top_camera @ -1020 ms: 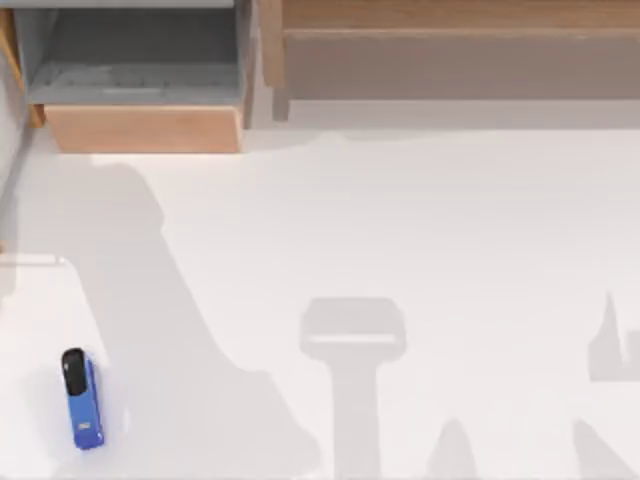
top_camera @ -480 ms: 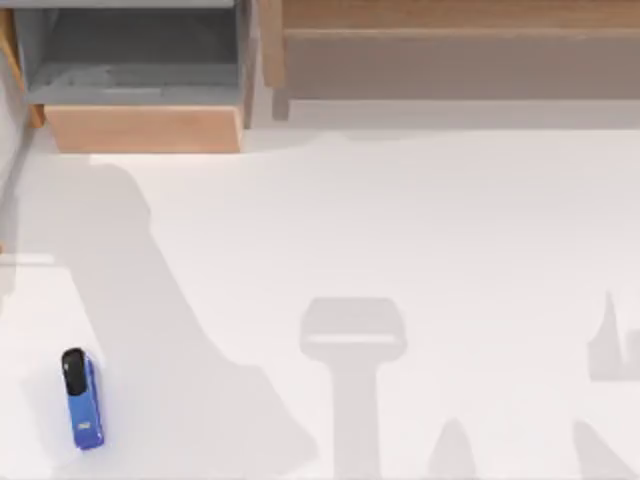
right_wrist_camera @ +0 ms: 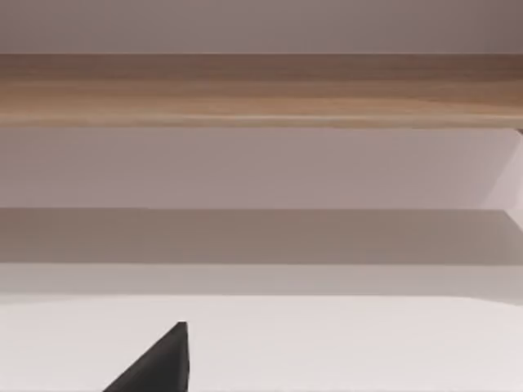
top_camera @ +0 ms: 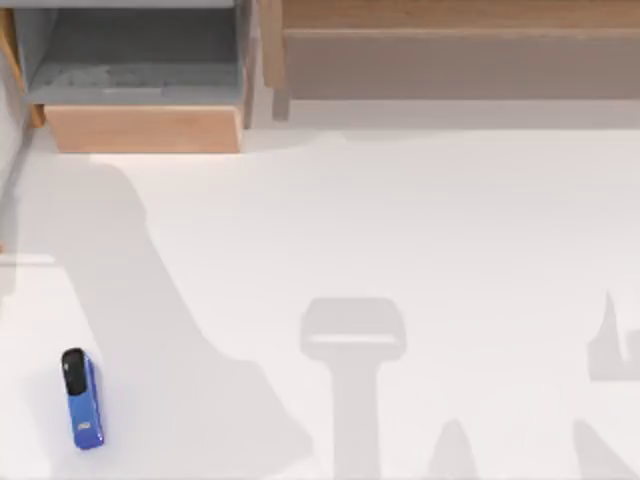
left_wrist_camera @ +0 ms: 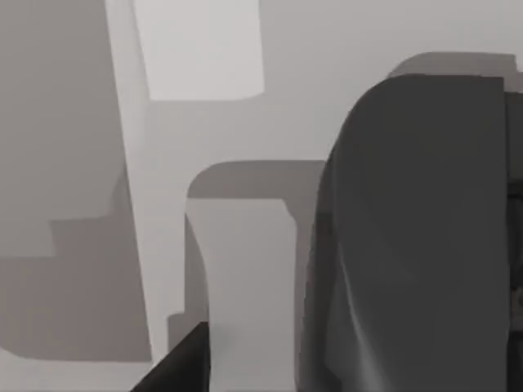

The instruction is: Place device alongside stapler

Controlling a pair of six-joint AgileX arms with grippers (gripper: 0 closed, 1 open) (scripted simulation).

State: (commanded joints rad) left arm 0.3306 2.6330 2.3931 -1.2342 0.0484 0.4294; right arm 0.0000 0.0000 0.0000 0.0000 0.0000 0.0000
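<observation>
The stapler (top_camera: 80, 398), small and blue with a black end, lies flat near the table's front left corner in the top view. In the left wrist view a big rounded dark grey body (left_wrist_camera: 417, 237), possibly the device, sits close to the camera and casts a shadow on the white table below. A black tip of my left gripper (left_wrist_camera: 184, 363) shows beside it, with a gap between them; whether it is held cannot be told. A black tip of my right gripper (right_wrist_camera: 159, 363) shows over bare table, facing a wooden shelf.
A wooden open drawer box (top_camera: 145, 128) stands at the back left. A long wooden shelf (top_camera: 450, 40) runs along the back edge. Arm shadows fall across the white table's left and front.
The large shadow on the table's left has drifted slightly leftward. The stapler has not moved.
</observation>
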